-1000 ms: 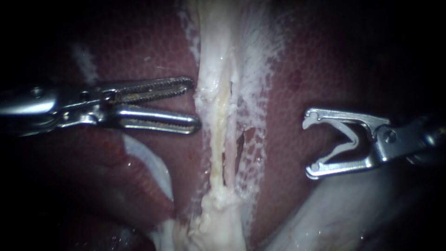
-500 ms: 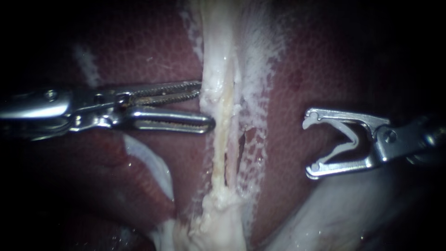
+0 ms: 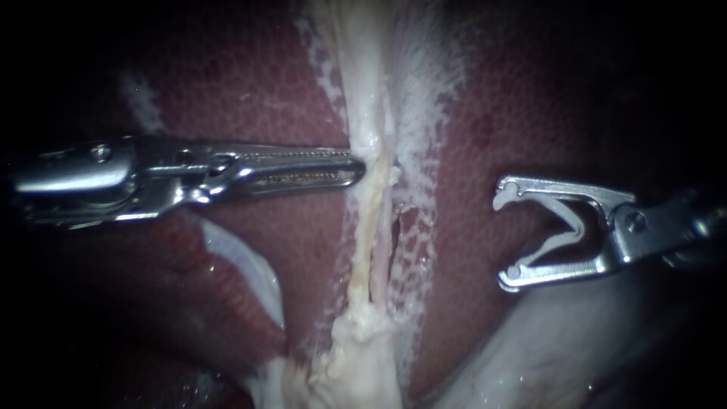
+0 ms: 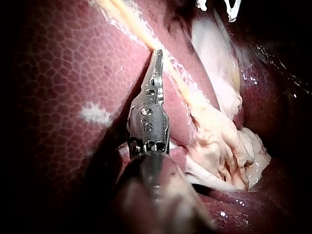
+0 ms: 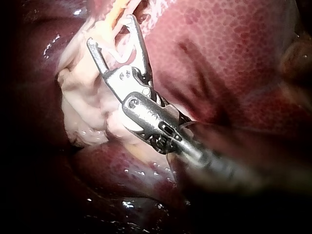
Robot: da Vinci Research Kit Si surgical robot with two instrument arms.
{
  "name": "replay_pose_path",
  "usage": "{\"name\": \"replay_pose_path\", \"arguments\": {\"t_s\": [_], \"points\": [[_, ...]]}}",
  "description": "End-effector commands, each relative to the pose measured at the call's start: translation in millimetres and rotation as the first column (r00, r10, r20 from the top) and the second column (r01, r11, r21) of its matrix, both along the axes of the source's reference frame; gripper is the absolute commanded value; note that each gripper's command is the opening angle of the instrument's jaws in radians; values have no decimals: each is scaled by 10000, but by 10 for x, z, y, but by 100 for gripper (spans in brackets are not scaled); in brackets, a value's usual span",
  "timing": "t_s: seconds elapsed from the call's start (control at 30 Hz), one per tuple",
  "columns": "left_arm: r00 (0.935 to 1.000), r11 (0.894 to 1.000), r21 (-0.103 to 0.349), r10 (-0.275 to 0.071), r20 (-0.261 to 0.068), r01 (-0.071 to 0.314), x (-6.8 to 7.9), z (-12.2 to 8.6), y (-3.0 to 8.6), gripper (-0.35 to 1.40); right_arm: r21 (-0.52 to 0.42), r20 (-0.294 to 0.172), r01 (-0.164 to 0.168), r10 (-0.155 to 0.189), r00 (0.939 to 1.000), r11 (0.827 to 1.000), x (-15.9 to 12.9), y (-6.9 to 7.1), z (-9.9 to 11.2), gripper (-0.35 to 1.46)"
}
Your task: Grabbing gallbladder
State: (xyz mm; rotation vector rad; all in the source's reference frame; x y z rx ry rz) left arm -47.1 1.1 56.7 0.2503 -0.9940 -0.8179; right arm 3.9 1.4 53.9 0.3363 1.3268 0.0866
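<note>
Grasp in hand: the left tool, nearly closed, is pinching the pale band, likely calling for a testing tug next; the right tool is cradling a clip, wide.

Endoscope is parked close, face-on to the liver. The pale strand runs top to bottom through mid-frame, the left instrument comes in from the left edge and the right instrument from the right edge. Each wrist cam sits behind its own shaft, looking along it toward the tip from even closer. All three views share that strand. The white clip gripped in the right instrument's jaws shows in the endoscope and right wrist views.
</note>
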Motion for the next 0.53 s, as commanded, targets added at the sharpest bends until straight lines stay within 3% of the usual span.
{"name": "replay_pose_path", "arguments": {"t_s": [0.03,0.53], "points": [[10000,10000,13,33,-11,-33,1,-1,0,-35,0,1,-2,2,10000,10000,0,0,0,60],[10000,10000,68,21,-21,-21,3,-1,-1,-35,-1,2,-2,2,10000,10000,0,0,0,60]]}}
